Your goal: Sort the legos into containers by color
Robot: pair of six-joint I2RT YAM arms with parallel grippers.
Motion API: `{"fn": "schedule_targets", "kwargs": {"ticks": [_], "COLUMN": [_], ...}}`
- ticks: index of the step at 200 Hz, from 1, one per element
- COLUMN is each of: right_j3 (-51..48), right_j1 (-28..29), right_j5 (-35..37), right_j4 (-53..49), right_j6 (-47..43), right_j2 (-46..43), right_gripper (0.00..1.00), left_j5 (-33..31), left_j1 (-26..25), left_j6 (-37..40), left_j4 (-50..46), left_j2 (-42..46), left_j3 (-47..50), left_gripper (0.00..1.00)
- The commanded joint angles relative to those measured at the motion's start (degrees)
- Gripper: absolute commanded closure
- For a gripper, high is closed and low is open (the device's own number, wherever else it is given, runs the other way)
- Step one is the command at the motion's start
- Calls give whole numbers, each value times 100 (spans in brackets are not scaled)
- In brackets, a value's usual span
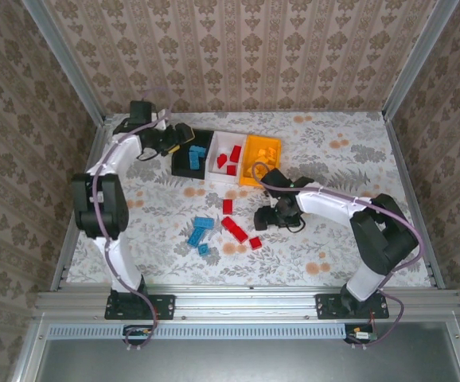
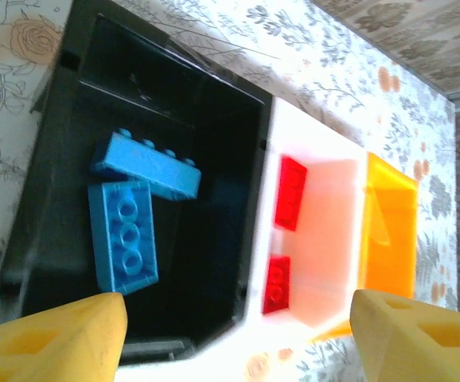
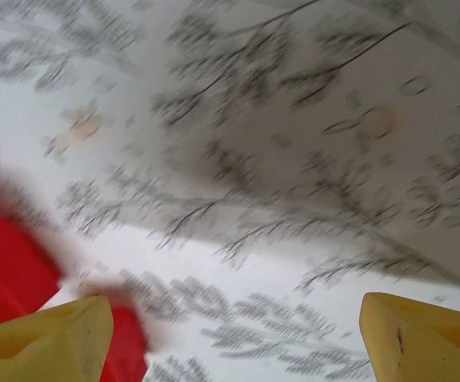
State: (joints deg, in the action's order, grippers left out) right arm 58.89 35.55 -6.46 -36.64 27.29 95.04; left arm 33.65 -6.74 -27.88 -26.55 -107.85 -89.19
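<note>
Blue legos [image 1: 200, 231] and red legos [image 1: 234, 228] loose on worktop [image 1: 333, 239]; both jaws wide, empty

At lower centre of the top view the blue legos lie clustered on the worktop, with the red legos just to their right. Right of the red pieces the right jaws hang low over the worktop. In the right wrist view their yellow fingertips [image 3: 47, 338] sit at opposite lower corners, wide apart, with nothing between them and a blurred red brick [image 3: 7, 267] beside the left-hand tip. Further back, at upper centre, three joined containers stand in a row: black bin [image 1: 204, 139], white bin [image 1: 219, 142], orange-yellow bin [image 1: 263, 147]. Over the black bin the left jaws hang, wide and empty in the left wrist view. Two blue bricks [image 2: 126, 231] lie touching in the black bin; three red bricks [image 2: 292, 192] show in the white bin. Contents of the orange-yellow bin: cannot tell.
</note>
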Motion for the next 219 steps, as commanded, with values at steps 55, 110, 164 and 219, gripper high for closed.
{"fn": "schedule_targets", "kwargs": {"ticks": [55, 110, 164, 219], "right_j3": [-51, 195, 272, 413], "right_j1": [997, 1233, 1301, 1297], "right_j5": [457, 543, 655, 810], "right_j4": [-362, -222, -160, -296], "right_j6": [225, 328, 428, 401], "right_j2": [2, 466, 657, 648], "right_gripper": [19, 26, 40, 61], "left_j5": [-131, -104, 12, 50], "left_j1": [-37, 137, 170, 171], "left_j6": [383, 442, 386, 427], "left_j4": [-310, -596, -528, -605], "left_j2": [2881, 3897, 3992, 4057], "left_j3": [2443, 3240, 3449, 3512], "left_gripper": [17, 15, 14, 13]}}
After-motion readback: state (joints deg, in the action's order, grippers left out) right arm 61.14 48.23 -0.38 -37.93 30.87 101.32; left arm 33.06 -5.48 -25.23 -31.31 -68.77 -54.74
